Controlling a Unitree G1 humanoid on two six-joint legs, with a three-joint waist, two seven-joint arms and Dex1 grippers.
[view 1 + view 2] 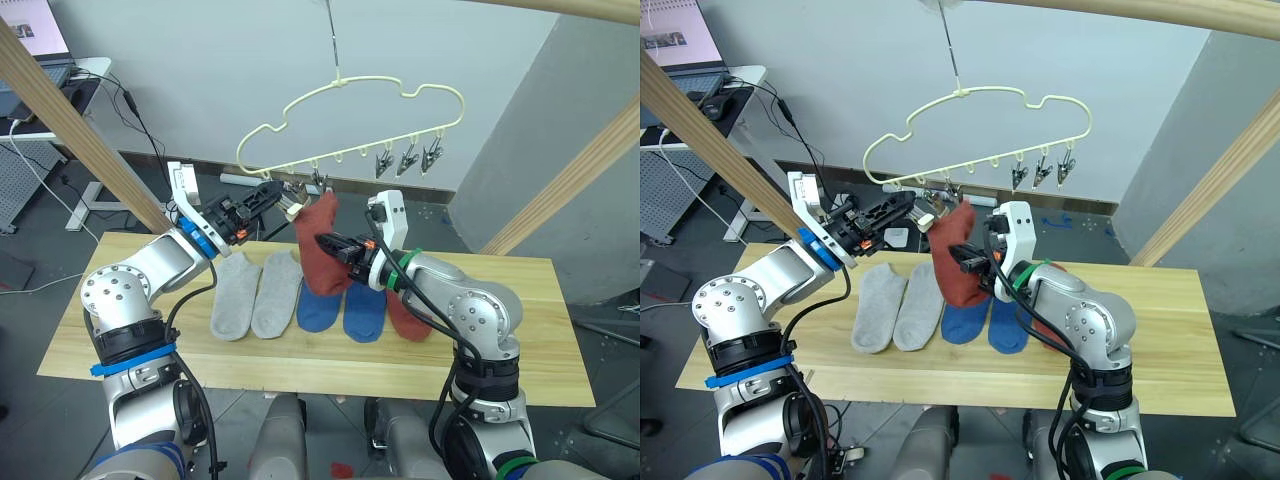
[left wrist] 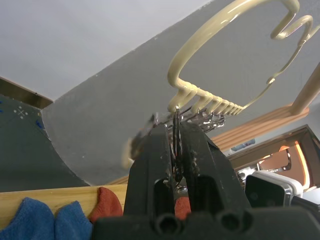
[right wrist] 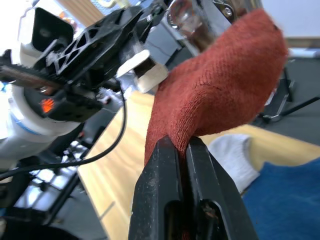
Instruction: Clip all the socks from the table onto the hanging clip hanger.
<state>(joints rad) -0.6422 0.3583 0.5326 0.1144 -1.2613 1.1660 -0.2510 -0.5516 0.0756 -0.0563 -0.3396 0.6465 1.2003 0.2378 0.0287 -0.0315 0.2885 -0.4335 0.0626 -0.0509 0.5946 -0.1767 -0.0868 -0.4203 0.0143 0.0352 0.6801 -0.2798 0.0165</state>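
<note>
A rust red sock point(image 1: 320, 250) hangs lifted above the table point(image 1: 520, 330), with my right gripper point(image 1: 326, 243) shut on its middle; its top edge reaches up to the left end of the pale-yellow clip hanger point(image 1: 350, 110). There my left gripper point(image 1: 282, 194) is shut on a dark metal clip point(image 2: 176, 131), right beside the sock's top. On the wood lie two grey socks point(image 1: 236, 296), two blue socks point(image 1: 362, 314) and another rust red sock point(image 1: 405, 318), side by side. Three clips point(image 1: 405, 160) hang free at the hanger's right end.
Thick wooden rail beams slant down on the left point(image 1: 80, 130) and on the right point(image 1: 570, 190), framing the table. A white desk with a laptop point(image 1: 40, 50) stands at the far left. Bare tabletop lies at both ends of the sock row.
</note>
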